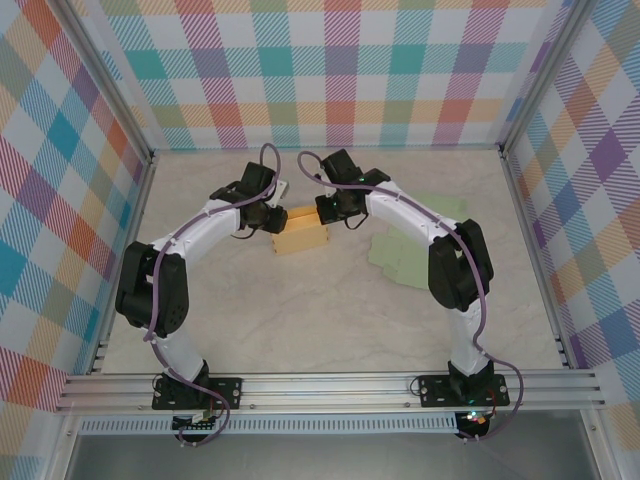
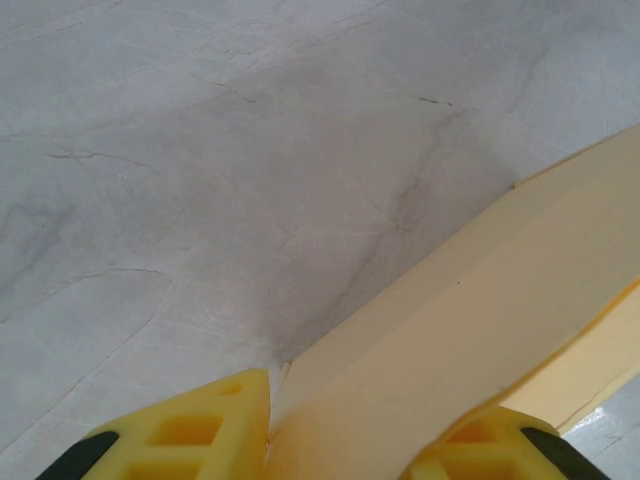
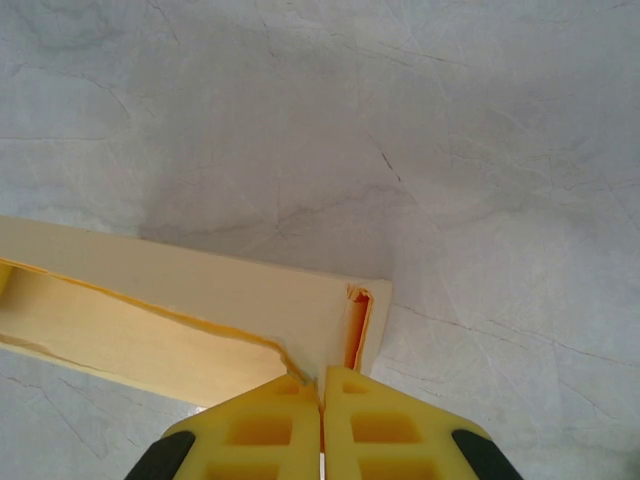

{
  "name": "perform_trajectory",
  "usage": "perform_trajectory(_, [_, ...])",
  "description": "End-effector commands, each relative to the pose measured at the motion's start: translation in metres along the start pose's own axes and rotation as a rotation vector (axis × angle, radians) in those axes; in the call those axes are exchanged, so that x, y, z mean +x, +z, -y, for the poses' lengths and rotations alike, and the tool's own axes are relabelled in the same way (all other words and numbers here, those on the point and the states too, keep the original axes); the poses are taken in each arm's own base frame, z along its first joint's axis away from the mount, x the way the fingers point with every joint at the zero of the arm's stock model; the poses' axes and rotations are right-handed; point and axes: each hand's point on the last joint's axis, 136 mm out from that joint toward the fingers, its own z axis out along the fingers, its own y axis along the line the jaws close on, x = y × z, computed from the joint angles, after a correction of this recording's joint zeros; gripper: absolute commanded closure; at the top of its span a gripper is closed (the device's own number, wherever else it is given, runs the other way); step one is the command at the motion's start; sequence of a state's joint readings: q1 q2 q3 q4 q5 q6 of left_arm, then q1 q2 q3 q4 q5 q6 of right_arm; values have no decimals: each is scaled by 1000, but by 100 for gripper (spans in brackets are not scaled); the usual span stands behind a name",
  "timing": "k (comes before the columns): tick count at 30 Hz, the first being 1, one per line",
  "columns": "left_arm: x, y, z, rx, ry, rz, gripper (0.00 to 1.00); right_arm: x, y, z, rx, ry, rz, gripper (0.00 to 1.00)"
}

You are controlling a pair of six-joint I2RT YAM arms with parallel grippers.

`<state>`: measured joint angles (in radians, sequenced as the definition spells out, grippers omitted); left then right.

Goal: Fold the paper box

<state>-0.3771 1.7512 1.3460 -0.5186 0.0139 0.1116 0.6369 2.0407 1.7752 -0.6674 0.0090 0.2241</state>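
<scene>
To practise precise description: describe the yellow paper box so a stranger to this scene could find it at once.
On the marbled table inside the checked walls, look at the far middle, where the two white arms meet. There sits the yellow paper box; unlike the pale green sheet lying flat to its right, it has raised walls.

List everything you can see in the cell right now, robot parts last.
paper box: one, pale yellow, table centre, between the arms
flat sheets: count unclear, pale green, right of the box
table: one, grey-white marbled
walls: three, multicoloured plaid, around the table
rail: one, silver, near edge
left arm: one, white and black
right arm: one, white and black
left fingers: two, yellow, apart around a box wall, grip unclear
right fingers: two, yellow, shut on the box corner
</scene>
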Motion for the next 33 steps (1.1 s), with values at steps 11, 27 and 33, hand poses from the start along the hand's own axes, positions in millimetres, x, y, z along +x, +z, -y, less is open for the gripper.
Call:
perform_trajectory(11, [-8,-26,-16,-132,-78,35,64,33,12,4,38,-23,-108,92])
perform_trajectory(27, [-9,-32,-6,-177,-102,19,78,33,15,3,31,-21,-113,92])
perform_trajectory(33, [-18,-34,-2,-158,-160,30,85,35,17,2,29,-27,-120,92])
